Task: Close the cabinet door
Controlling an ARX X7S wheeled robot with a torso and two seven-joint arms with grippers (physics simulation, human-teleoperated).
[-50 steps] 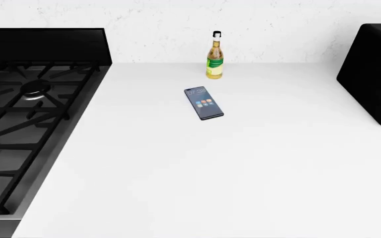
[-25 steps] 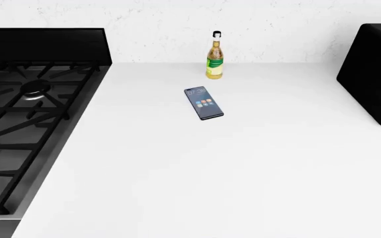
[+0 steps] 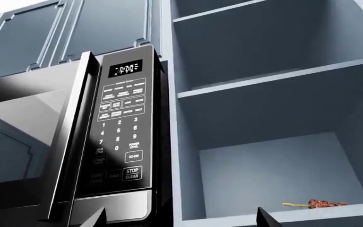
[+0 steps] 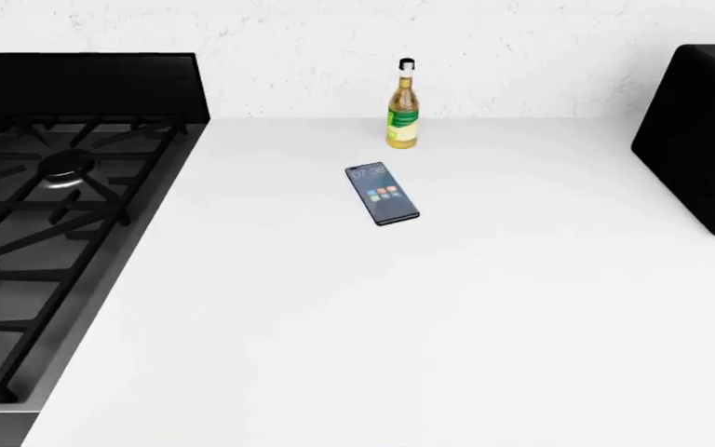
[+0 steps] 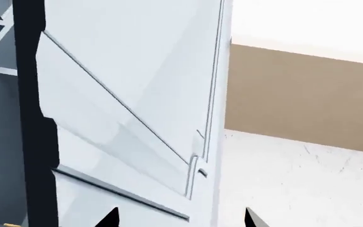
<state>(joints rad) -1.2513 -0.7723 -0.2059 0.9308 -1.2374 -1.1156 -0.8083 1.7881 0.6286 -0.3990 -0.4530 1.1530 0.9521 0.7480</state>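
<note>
The pale blue cabinet door (image 5: 131,94) stands swung open and fills most of the right wrist view, its outer edge (image 5: 219,118) running up the frame. My right gripper (image 5: 181,221) is open, its two dark fingertips (image 5: 111,219) spread to either side of the door's lower panel, close to it; whether they touch it cannot be told. The left wrist view looks up into the open cabinet (image 3: 282,109) with its nearly bare shelves. My left gripper (image 3: 181,222) is open and holds nothing. Neither gripper shows in the head view.
A black microwave (image 3: 121,132) hangs beside the open cabinet, and a small reddish item (image 3: 317,204) lies on the lowest shelf. On the white counter (image 4: 395,317) are a bottle (image 4: 404,107), a phone (image 4: 383,194), a gas stove (image 4: 47,214) and a black appliance (image 4: 706,140).
</note>
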